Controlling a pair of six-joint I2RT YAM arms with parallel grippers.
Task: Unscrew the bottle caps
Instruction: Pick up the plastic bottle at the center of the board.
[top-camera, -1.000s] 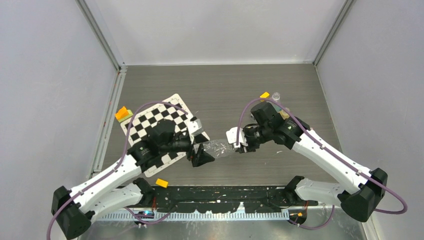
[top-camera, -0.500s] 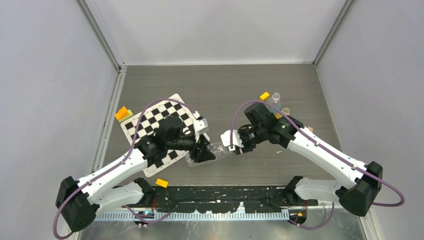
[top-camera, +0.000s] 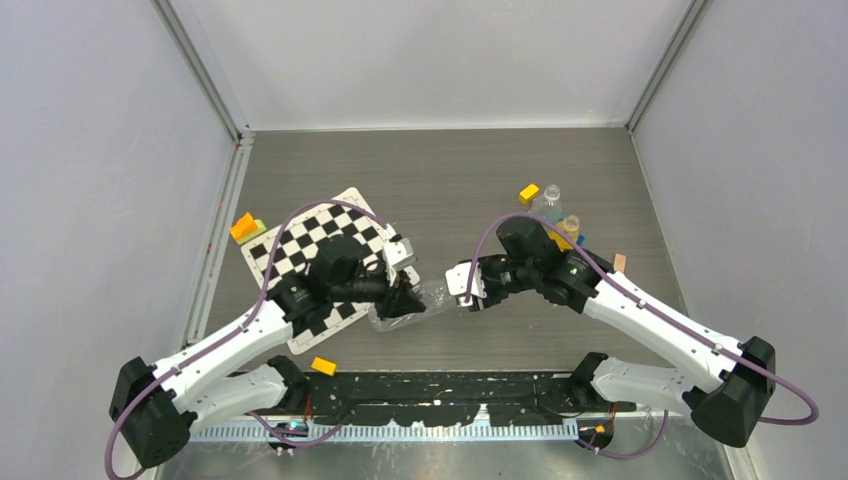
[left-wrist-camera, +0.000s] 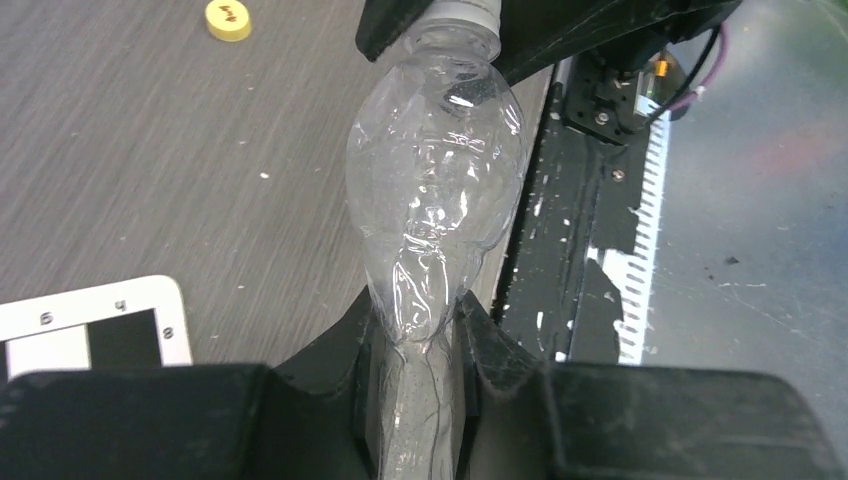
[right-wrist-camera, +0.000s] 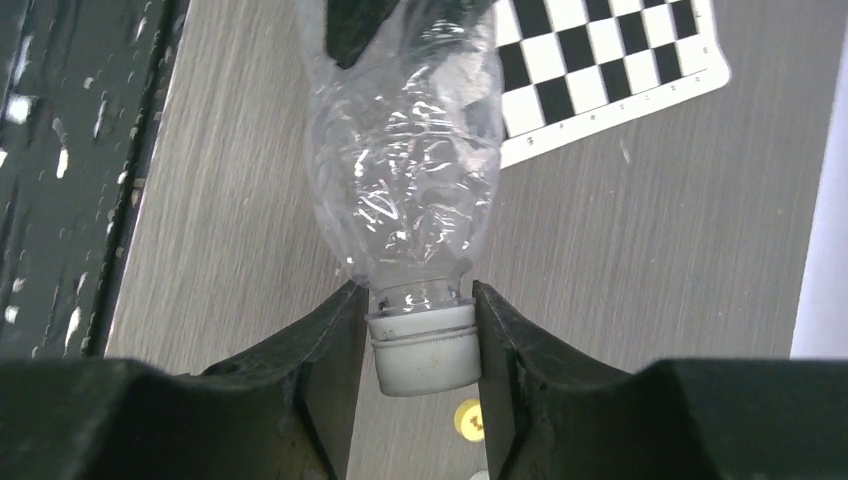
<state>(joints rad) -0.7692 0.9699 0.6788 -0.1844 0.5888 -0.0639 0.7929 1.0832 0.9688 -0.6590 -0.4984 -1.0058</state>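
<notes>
A clear crinkled bottle (top-camera: 432, 297) hangs level above the table between my two grippers. My left gripper (top-camera: 405, 303) is shut on its flattened bottom end; in the left wrist view the bottle (left-wrist-camera: 435, 190) runs away from the left gripper (left-wrist-camera: 417, 305) to its white cap (left-wrist-camera: 460, 10). My right gripper (top-camera: 462, 290) is shut on that cap; the right wrist view has the white cap (right-wrist-camera: 424, 350) pinched between the fingers of the right gripper (right-wrist-camera: 415, 300), and the bottle (right-wrist-camera: 405, 170) beyond. A loose yellow cap (right-wrist-camera: 467, 419) lies on the table below.
A second clear bottle (top-camera: 550, 200) and a yellow-orange bottle (top-camera: 569, 228) stand at the back right beside a yellow block (top-camera: 529, 192). A checkerboard sheet (top-camera: 300, 250) lies under the left arm, an orange block (top-camera: 243, 226) by its corner. Another yellow block (top-camera: 323, 366) sits near the front rail.
My left gripper has closed from wide open onto the bottle's bottom end. The bottle and the right gripper have shifted a little to the left.
</notes>
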